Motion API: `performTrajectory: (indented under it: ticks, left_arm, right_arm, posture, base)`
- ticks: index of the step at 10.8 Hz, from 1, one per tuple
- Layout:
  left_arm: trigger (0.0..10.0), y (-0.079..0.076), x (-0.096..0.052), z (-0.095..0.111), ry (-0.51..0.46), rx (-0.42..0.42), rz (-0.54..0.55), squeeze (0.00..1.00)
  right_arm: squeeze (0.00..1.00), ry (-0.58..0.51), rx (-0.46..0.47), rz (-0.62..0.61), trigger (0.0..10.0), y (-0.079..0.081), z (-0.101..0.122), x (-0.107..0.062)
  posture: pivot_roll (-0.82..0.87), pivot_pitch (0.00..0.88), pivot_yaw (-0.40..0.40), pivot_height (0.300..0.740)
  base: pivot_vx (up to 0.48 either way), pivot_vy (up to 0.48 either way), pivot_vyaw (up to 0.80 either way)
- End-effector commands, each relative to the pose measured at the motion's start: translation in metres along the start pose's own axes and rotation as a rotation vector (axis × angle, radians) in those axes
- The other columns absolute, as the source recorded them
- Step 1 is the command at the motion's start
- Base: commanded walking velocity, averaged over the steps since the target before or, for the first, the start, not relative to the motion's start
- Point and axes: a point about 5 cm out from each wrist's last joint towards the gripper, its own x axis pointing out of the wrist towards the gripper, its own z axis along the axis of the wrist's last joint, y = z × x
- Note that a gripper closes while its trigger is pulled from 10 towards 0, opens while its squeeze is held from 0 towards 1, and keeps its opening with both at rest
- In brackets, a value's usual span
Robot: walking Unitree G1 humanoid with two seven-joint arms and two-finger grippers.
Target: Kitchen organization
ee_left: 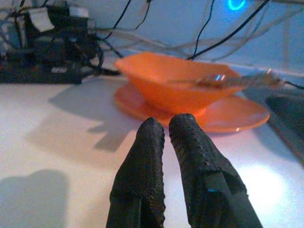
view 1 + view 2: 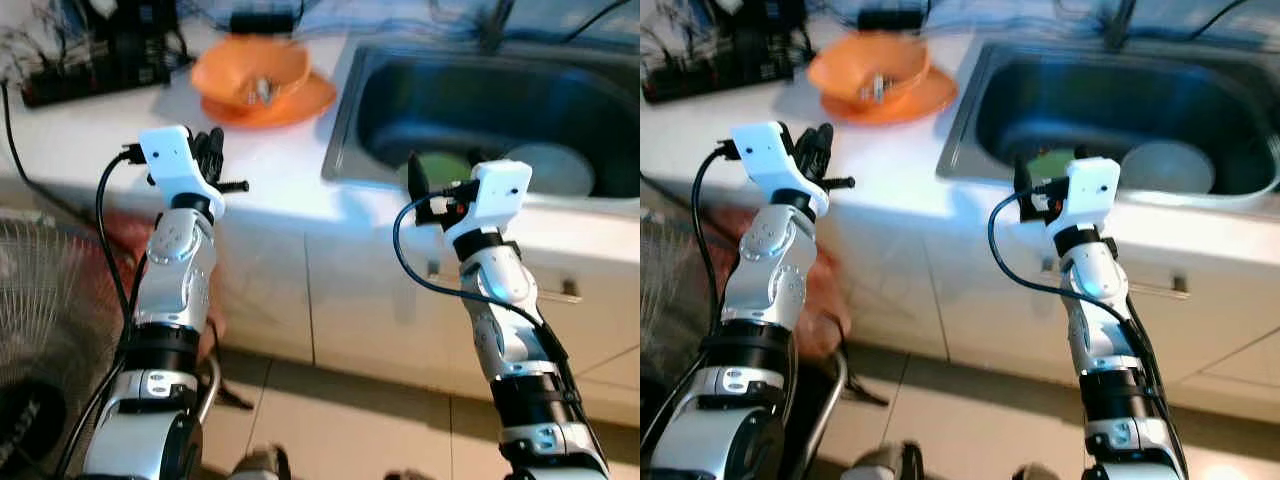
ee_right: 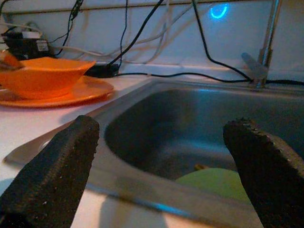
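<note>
An orange bowl (image 2: 255, 70) with utensils in it sits on an orange plate (image 2: 305, 100) at the back of the white counter (image 2: 270, 165). My left gripper (image 2: 213, 142) hovers over the counter's front part, shut with nothing held, and points at the bowl (image 1: 171, 85). To the right is a steel sink (image 2: 342, 130) holding a green plate (image 2: 440, 168) and a pale dish (image 2: 548, 168). My right gripper (image 3: 161, 128) stands open at the sink's front rim, facing into the basin, with nothing between its fingers (image 3: 61, 161).
Black power strips and tangled cables (image 2: 90, 60) line the back wall. A faucet (image 3: 266, 42) rises behind the sink. A wire fan guard (image 2: 50, 300) stands on the floor at my left. White cabinet fronts with a handle (image 2: 565, 293) are below the counter.
</note>
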Motion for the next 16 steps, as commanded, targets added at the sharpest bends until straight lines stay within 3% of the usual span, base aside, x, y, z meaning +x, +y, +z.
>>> performTrajectory:
  ticks: [1, 16]
  left_arm:
    - [10.0, 0.0033, -0.0008, 0.0000, 0.000, 0.010, 0.011, 0.00]
    - [10.0, 0.0021, -0.0014, 0.0002, -0.004, 0.004, 0.007, 0.00]
  right_arm:
    - [0.00, -0.002, -0.003, 0.002, 10.0, 0.0011, 0.0004, 0.0001]
    - [0.00, -0.003, -0.003, 0.006, 10.0, 0.0016, 0.0007, 0.0004]
  posture:
    - [0.05, 0.134, 0.065, 0.740]
    - [0.05, 0.135, 0.064, 0.740]
  base:
    - [0.240, 0.000, 0.00]
    - [0.275, 0.000, 0.00]
